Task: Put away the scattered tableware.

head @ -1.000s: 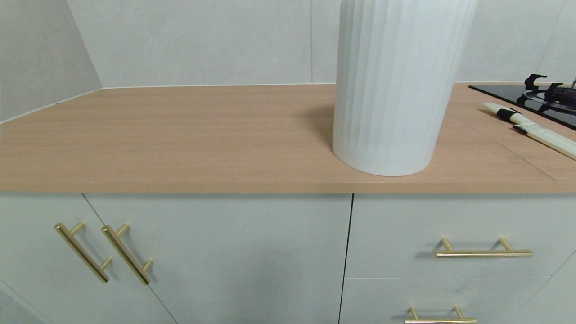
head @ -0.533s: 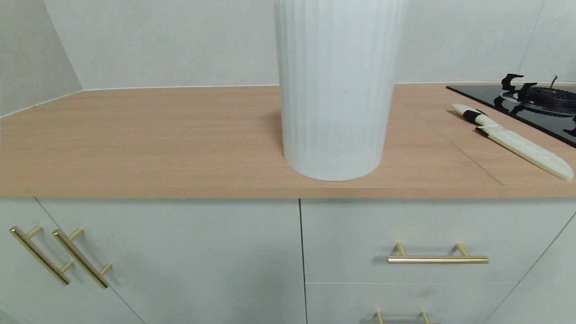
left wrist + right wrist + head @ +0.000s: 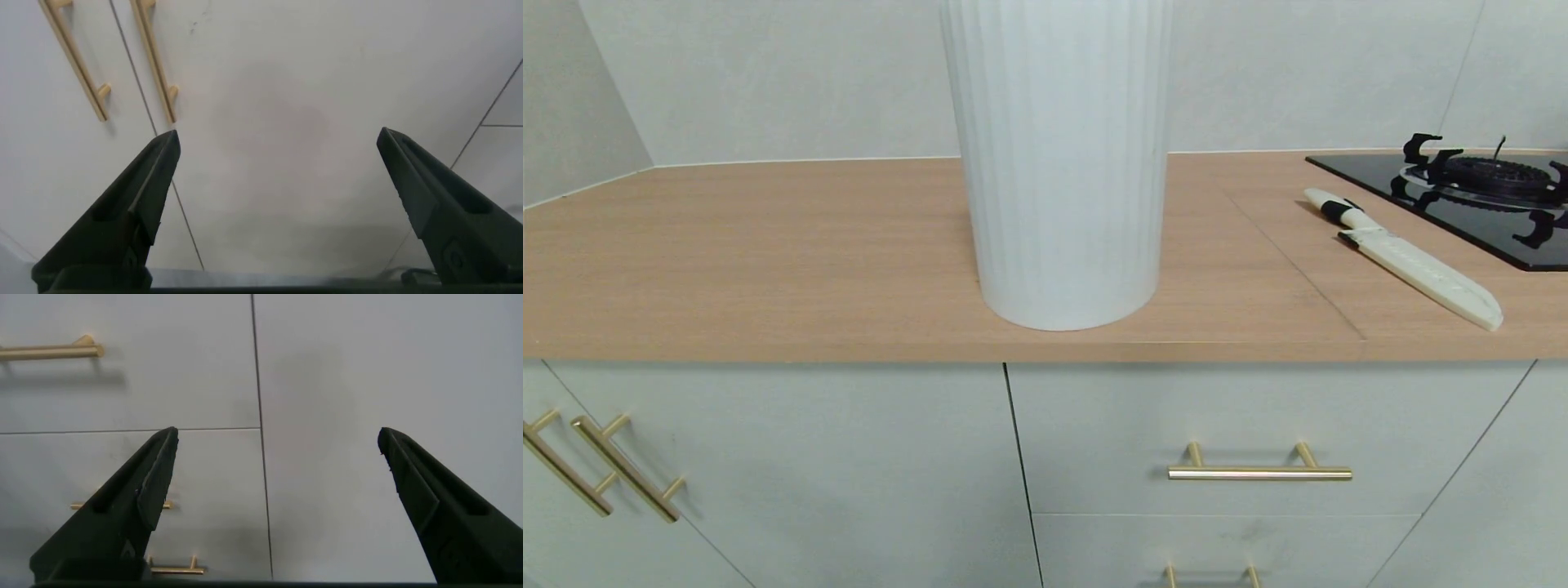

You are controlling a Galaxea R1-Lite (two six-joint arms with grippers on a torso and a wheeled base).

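1. The cream-white kitchen knife (image 3: pixel 1405 261) with a black band on its handle is lying flat on the light wooden countertop (image 3: pixel 768 245), over on the right side. The handle points toward the back wall and the blade tip toward the counter's front edge.
2. The knife sits just beside the front corner of the black glass gas hob (image 3: pixel 1445 214). As far as I can see they're not touching. The hob's black burner grate (image 3: pixel 1494 173) is further back.
3. Left of the knife and well apart from it, a tall white ribbed cylindrical container (image 3: pixel 1066 163) stands upright near the counter's front edge. Its top runs out of the head view.
4. The left gripper (image 3: pixel 276 137) has its dark fingers spread wide with nothing between them. It faces pale grey cabinet doors (image 3: pixel 286 98) with two slim brass bar handles (image 3: pixel 157 57).
5. The right gripper (image 3: pixel 278 433) is spread wide and empty too. It's facing pale grey drawer fronts (image 3: pixel 163 392) with a horizontal brass pull (image 3: pixel 49 351).
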